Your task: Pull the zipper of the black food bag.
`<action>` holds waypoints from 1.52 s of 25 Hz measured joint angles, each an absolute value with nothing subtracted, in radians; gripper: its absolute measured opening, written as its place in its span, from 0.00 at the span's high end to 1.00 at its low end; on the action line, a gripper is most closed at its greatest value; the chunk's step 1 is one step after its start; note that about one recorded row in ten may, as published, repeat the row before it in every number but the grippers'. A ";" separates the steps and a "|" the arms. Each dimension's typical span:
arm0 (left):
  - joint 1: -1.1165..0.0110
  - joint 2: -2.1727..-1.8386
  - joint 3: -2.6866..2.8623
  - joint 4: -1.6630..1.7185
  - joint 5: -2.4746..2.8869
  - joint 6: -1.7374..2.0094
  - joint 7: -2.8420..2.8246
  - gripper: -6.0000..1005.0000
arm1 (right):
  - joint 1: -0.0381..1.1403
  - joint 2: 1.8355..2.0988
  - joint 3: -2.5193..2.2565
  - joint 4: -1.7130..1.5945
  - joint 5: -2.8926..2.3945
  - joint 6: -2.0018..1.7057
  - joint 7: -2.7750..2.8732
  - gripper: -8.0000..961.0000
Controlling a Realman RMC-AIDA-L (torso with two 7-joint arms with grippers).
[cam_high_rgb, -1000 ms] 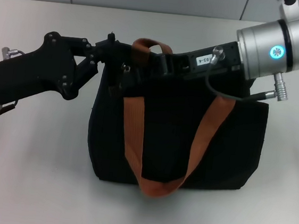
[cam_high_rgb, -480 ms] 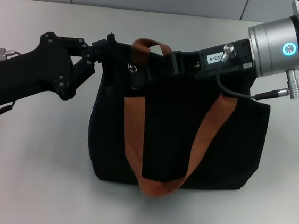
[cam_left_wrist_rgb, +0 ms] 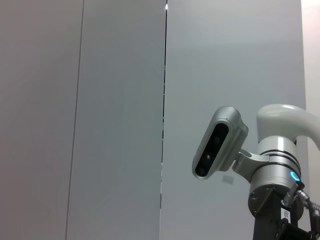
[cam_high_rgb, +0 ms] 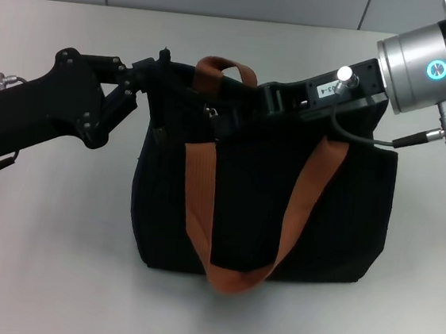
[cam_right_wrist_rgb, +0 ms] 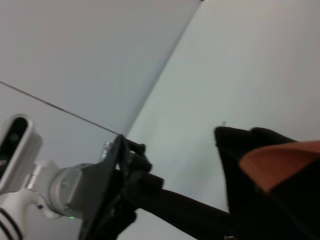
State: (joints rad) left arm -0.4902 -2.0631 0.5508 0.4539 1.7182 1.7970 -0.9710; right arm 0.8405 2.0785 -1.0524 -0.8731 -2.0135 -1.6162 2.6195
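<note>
Both grippers are placed at the top edge of the large, roughly square black fabric food bag (cam_high_rgb: 263, 207), and a reason can be supposed for each. The left gripper (cam_high_rgb: 154, 76), a black linkage claw coming from the left edge of the bench, is seen pressed together on the bag's upper left corner; it is judged that this corner is held so that the soft fabric is kept tight and does not follow when the zip is drawn. The right gripper (cam_high_rgb: 232, 116), on the silver arm coming from the far right corner, is laid along the upper edge, with its tip at the zip line. Its fingers are closed, most likely on the pull tab.

The bag is standing near the middle of the bench, a little toward the far edge, and it is by far the largest thing in view. Its sides are seen slightly slack, so it is judged to be soft and light. Two orange-brown webbing handles are attached: one (cam_high_rgb: 203, 205) hangs down the front in a long loop, the other (cam_high_rgb: 227, 68) stands up as a short arch at the far edge.

The zipper (cam_high_rgb: 210, 112), a small silver metal tab, is seen on the upper edge just beside the right gripper's tip, near the left end of the zip line.
</note>
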 joint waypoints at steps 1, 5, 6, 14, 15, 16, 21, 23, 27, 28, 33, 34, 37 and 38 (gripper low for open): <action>-0.490 -2.063 0.551 0.454 1.718 1.796 -0.971 0.96 | 0.839 2.078 -1.052 -0.884 -2.025 -1.618 2.631 0.99; -0.485 -2.063 0.551 0.454 1.717 1.794 -0.971 0.96 | 0.823 2.080 -1.052 -0.955 -2.082 -1.628 2.688 0.99; -0.484 -2.063 0.551 0.454 1.717 1.794 -0.971 0.96 | 0.823 2.080 -1.052 -0.955 -2.082 -1.628 2.688 0.99; -0.477 -2.063 0.537 0.454 1.712 1.793 -0.971 0.96 | 0.802 2.082 -1.052 -1.072 -2.172 -1.666 2.779 0.99; -0.477 -2.062 0.537 0.454 1.712 1.793 -0.971 0.96 | 0.799 2.082 -1.052 -1.090 -2.186 -1.672 2.790 0.99; -0.477 -2.062 0.537 0.454 1.712 1.793 -0.971 0.96 | 0.796 2.082 -1.052 -1.105 -2.198 -1.677 2.800 0.99; -0.475 -2.060 0.537 0.454 1.712 1.793 -0.971 0.96 | 0.772 2.083 -1.051 -1.193 -2.254 -1.708 2.846 0.99; -0.475 -2.060 0.537 0.454 1.712 1.793 -0.971 0.96 | 0.761 2.083 -1.046 -1.226 -2.279 -1.718 2.860 0.99; -0.475 -2.060 0.536 0.454 1.712 1.792 -0.971 0.96 | 0.743 2.083 -1.041 -1.282 -2.311 -1.740 2.879 0.99; -0.475 -2.060 0.535 0.454 1.712 1.792 -0.971 0.96 | 0.739 2.083 -1.041 -1.296 -2.322 -1.744 2.886 0.99; -0.473 -2.059 0.527 0.454 1.711 1.791 -0.971 0.96 | 0.726 2.083 -1.039 -1.359 -2.369 -1.764 2.922 0.99; -0.473 -2.059 0.526 0.454 1.711 1.791 -0.971 0.96 | 0.725 2.083 -1.038 -1.368 -2.379 -1.769 2.929 0.99; -0.473 -2.058 0.526 0.456 1.711 1.790 -0.971 0.96 | 0.725 2.083 -1.030 -1.387 -2.400 -1.780 2.940 0.99; -0.472 -2.058 0.526 0.456 1.711 1.790 -0.971 0.96 | 0.725 2.083 -1.025 -1.387 -2.401 -1.782 2.940 0.99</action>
